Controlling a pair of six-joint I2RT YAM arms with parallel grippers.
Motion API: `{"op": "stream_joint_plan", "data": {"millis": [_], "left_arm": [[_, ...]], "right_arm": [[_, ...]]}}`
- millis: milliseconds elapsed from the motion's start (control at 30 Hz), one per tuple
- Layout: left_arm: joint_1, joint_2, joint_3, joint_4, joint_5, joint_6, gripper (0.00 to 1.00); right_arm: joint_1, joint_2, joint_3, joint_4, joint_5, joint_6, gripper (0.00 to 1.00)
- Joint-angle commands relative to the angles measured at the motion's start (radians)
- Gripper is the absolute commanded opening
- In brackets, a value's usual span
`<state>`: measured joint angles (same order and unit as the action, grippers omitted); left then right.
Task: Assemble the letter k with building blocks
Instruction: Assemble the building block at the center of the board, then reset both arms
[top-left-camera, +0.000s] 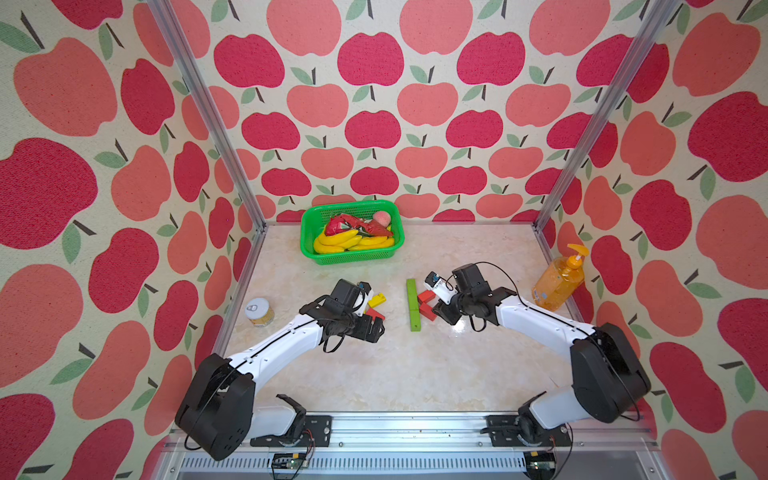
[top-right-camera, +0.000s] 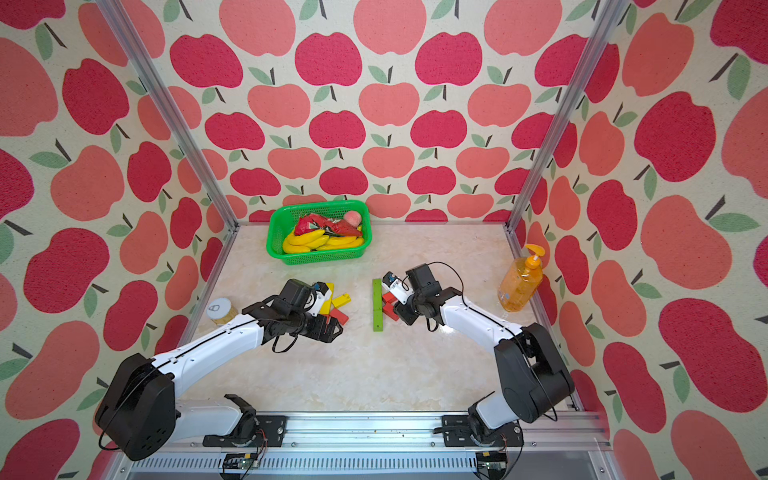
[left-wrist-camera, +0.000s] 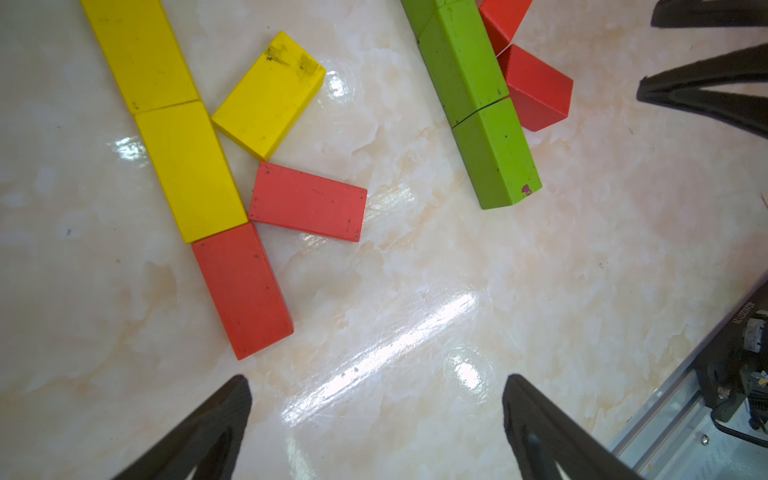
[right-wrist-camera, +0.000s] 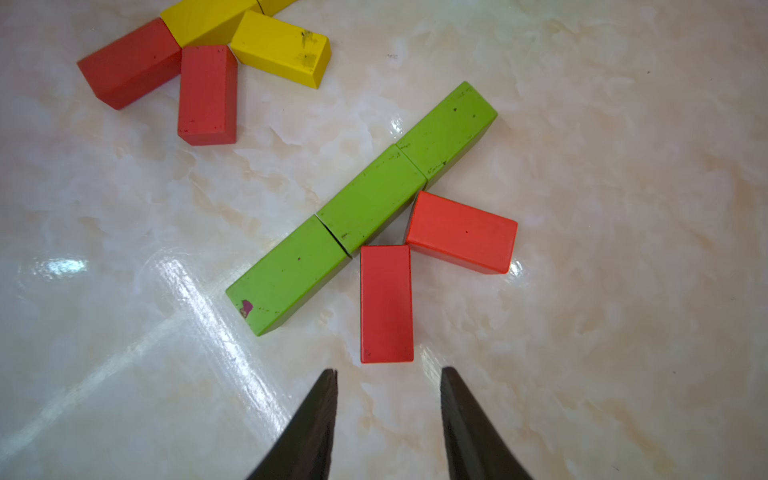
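Green spine (right-wrist-camera: 361, 208) plus two red diagonals (right-wrist-camera: 386, 303): K formed on tabletop (right-wrist-camera: 623, 166). Second K, yellow-red blocks (left-wrist-camera: 191, 166), nearby. Right jaws apart, empty, near red diagonal. Left jaws wide apart, empty. Judged: complete.

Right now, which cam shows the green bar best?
Right wrist: the green bar lies whole and close, all three blocks and both seams visible. Left wrist crops one end. Both top views show it whole but small, seams hard to read.
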<state>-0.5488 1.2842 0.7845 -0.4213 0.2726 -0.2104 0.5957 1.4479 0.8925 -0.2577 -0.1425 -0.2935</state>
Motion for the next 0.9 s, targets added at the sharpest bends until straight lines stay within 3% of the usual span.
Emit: {"op": "stream_joint_plan", "data": {"millis": [0,100,133,167,200,367,533,700,867], "left_arm": [[-0.005,-0.066,0.015,-0.007,-0.037,0.022,0.98],[-0.004,-0.106,0.009,0.002,-0.067,0.035,0.98],[-0.003,-0.117,0.004,0.004,-0.084,0.038,0.98],[-0.004,-0.132,-0.006,0.009,-0.105,0.038,0.98],[-0.005,-0.149,-0.019,0.016,-0.133,0.036,0.98],[-0.003,-0.296,-0.120,0.079,-0.266,0.024,0.98],[0.001,-0.412,-0.185,0.089,-0.460,0.047,0.98],[0.025,-0.434,-0.291,0.184,-0.672,0.056,0.98],[0.047,-0.403,-0.271,0.236,-0.683,0.110,0.98]], "right_arm": [[0.008,-0.103,-0.049,0.021,-0.073,0.040,0.49],[0.007,-0.190,-0.084,0.025,-0.114,0.067,0.53],[0.008,-0.215,-0.098,0.029,-0.123,0.076,0.59],[0.007,-0.244,-0.118,0.037,-0.131,0.089,0.97],[0.009,-0.274,-0.140,0.052,-0.142,0.100,0.99],[-0.010,-0.405,-0.273,0.194,-0.110,0.152,0.99],[-0.095,-0.463,-0.336,0.281,-0.053,0.255,0.99],[-0.183,-0.522,-0.408,0.354,0.168,0.405,0.99],[-0.274,-0.629,-0.514,0.462,0.225,0.502,0.99]]}}
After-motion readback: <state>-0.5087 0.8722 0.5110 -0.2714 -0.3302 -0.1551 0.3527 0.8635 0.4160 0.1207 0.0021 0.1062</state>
